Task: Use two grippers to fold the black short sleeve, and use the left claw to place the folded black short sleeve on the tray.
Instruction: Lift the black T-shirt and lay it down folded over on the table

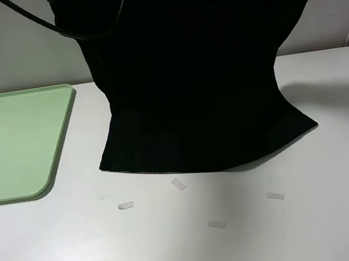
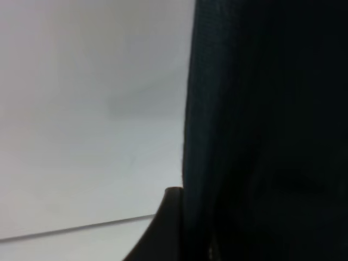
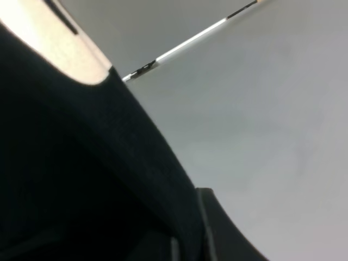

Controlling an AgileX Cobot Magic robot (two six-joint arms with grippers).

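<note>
Black short sleeve (image 1: 201, 87) hangs beside tray (image 1: 18, 140), behind paper strips (image 1: 178, 184).

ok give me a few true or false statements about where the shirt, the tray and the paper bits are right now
1. The black short sleeve hangs lifted, with only its lower hem resting on the table. True.
2. The tray holds the folded shirt. False: nothing lies on the tray, and the shirt hangs to its right in the exterior view, not yet folded.
3. Four small white paper strips lie on the table in front of the hem. True.
4. One of the strips lies on the tray. False: all four lie on the table, off the tray.
</note>
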